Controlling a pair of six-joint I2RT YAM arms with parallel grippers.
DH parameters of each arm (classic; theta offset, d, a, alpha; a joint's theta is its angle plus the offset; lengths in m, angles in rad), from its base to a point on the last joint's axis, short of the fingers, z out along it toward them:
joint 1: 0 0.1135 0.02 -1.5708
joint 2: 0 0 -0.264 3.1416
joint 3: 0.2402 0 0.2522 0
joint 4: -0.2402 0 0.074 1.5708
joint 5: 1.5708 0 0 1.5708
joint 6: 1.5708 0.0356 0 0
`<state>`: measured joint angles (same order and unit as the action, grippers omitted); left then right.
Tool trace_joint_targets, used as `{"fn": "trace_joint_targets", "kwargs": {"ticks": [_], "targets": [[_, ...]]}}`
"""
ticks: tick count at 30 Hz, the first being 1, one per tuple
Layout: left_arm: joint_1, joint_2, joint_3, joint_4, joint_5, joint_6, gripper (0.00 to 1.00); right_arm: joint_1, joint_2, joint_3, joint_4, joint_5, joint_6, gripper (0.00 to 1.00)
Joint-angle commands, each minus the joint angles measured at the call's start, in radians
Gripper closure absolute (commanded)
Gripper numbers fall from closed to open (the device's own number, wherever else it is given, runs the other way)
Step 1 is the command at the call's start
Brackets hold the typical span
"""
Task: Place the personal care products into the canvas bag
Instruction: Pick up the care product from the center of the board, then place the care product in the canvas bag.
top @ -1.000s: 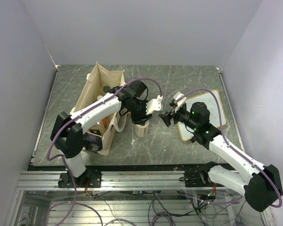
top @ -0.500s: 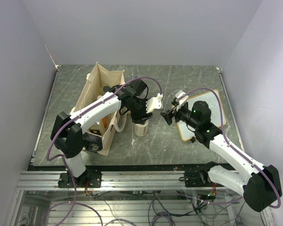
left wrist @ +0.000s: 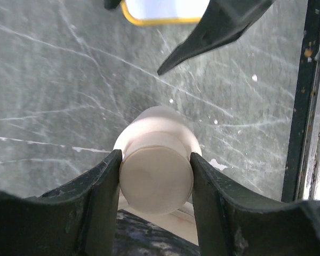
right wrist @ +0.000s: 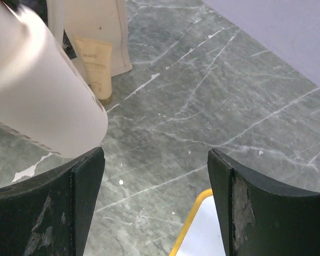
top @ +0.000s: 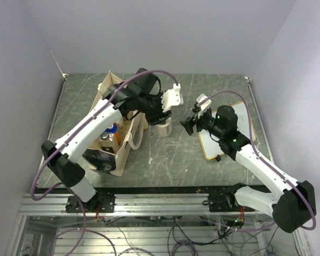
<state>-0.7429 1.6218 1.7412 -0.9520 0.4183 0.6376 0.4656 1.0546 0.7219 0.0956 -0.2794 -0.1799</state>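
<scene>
Left gripper point(left wrist: 156, 157) – jaws partly closed, clamped on the cream wide-lidded bottle point(left wrist: 156, 181). Both dark fingers point(left wrist: 101, 202) press flat against the sides of the round lid, one on each side, no gap showing. The bottle's wider body shows behind the lid in the wrist view. Whether its base touches the table point(left wrist: 53, 80) cannot be told.

From above, the held bottle sits just right of the canvas bag point(top: 111, 88), near its strap handles and outside the bag. The bag stands upright on the left half of the table, mouth open. A blue-and-orange bottle point(top: 114, 131) shows inside, and the dark printed picture is on the bag's near side.

Right gripper point(right wrist: 156, 154) – jaws spread wide with nothing between them, only marbled table and a yellow-edged corner below. It hangs just right of the held bottle, apart from it, its tips pointing toward the left gripper. The yellow-framed whiteboard point(top: 209, 145) lies flat beneath the right arm.
</scene>
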Motion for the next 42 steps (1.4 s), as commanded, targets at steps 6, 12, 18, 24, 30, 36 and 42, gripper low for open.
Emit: {"fn": "trace_joint_targets", "kwargs": {"ticks": [6, 12, 18, 24, 30, 36, 42], "targets": [[0.025, -0.143, 0.318, -0.030, -0.015, -0.103, 0.93, -0.007, 0.098, 0.179, -0.080, -0.032, 0.022, 0.24], [0.130, -0.231, 0.392, -0.031, 0.050, -0.141, 0.93, -0.004, 0.194, 0.324, -0.149, -0.094, 0.021, 0.29], [0.286, -0.356, 0.363, -0.051, 0.118, -0.153, 0.93, 0.069, 0.246, 0.400, -0.135, -0.113, -0.002, 0.30], [0.379, -0.453, 0.302, -0.136, 0.111, -0.133, 0.93, 0.215, 0.280, 0.481, -0.115, -0.145, -0.090, 0.30], [0.440, -0.535, 0.202, -0.207, 0.113, -0.136, 0.93, 0.334, 0.314, 0.547, -0.141, -0.243, -0.197, 0.29], [0.505, -0.623, 0.046, -0.183, 0.151, -0.200, 0.93, 0.445, 0.395, 0.695, -0.280, -0.308, -0.231, 0.31], [0.556, -0.654, -0.008, -0.178, 0.164, -0.223, 0.93, 0.554, 0.429, 0.753, -0.289, -0.273, -0.162, 0.34]]}}
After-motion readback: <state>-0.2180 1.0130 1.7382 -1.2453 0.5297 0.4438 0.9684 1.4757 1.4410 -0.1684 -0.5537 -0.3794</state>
